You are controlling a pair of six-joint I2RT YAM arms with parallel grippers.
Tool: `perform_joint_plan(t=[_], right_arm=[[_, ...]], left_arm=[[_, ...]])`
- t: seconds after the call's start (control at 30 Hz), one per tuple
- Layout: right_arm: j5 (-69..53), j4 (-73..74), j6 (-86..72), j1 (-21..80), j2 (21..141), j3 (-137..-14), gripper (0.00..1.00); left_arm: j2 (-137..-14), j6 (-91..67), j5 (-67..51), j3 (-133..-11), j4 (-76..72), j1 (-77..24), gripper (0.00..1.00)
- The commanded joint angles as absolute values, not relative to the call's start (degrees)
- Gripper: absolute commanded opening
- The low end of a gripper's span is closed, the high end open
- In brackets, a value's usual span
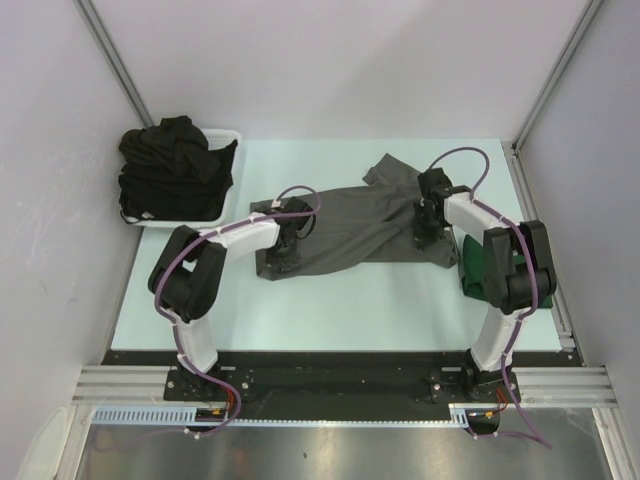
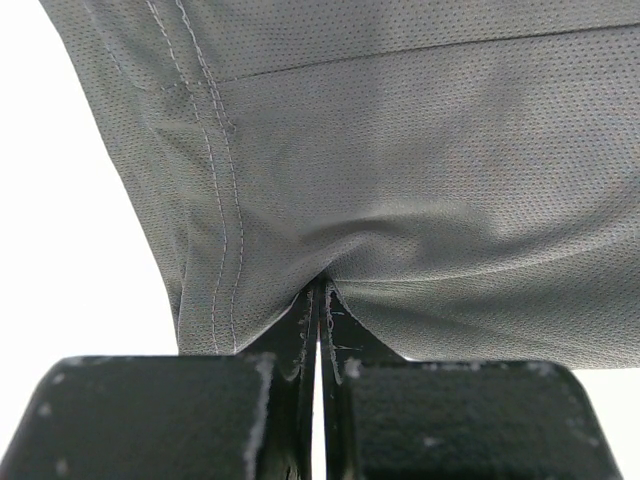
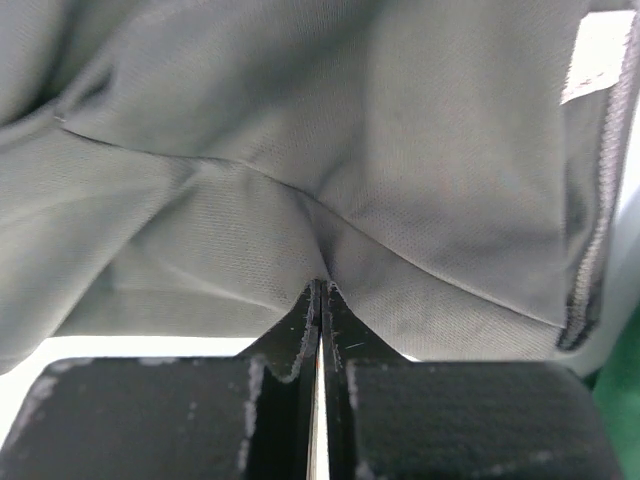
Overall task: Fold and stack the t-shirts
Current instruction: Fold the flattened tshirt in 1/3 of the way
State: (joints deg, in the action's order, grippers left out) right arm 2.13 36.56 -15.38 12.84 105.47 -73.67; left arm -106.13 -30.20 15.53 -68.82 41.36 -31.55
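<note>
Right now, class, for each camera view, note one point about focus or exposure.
Top external: even light, all sharp. Left wrist: weave of the grey t-shirt crisp, background blown out white. Right wrist: same fabric softer, its white neck label overexposed.

Pale mint bench (image 1: 330, 320), enclosed at far, left and right edges by plain light-grey wall panels (image 1: 330, 60). Aluminium posts (image 1: 110, 55) (image 1: 560, 70) angled up from both far corners. Along near edge: black base plate (image 1: 340, 375), slotted aluminium rail (image 1: 560, 385), then brushed steel sheet (image 1: 330, 455). Lit evenly, with soft shadows only.
</note>
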Motion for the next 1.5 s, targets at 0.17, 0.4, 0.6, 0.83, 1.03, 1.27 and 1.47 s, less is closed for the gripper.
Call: perform_joint_plan(t=[0.17,0.4,0.6,0.83,1.03,1.27,1.47], right_arm=[[1.05,34.63,-16.17,13.18,106.52,-70.32,0.00],[4.56,36.03,-15.03,12.83,108.72,-71.45,0.00],[9.05,36.91,-13.80,11.69,109.78,-73.56,0.00],[10.46,36.74,-13.36,9.23,109.69,-73.57,0.00],[10.28,36.65,-13.36,7.82,109.78,-73.48,0.00],[9.06,36.83,-13.62,7.29,109.95,-74.09,0.00],[6.24,38.05,-14.85,8.43,108.64,-77.07,0.00]], left_arm=[[-104.24,-30.94,18.81,-68.29,41.57,-31.73,0.00],[-103.45,-30.06,20.39,-68.12,42.45,-31.38,0.00],[-102.31,-29.45,20.92,-67.76,44.47,-29.36,0.00],[-99.76,-28.21,21.89,-66.89,44.74,-27.34,0.00],[-99.84,-27.95,21.97,-66.89,44.91,-26.89,0.00],[-99.58,-27.69,21.80,-66.71,44.82,-26.81,0.00],[-99.75,-27.86,19.95,-71.10,46.05,-26.98,0.00]])
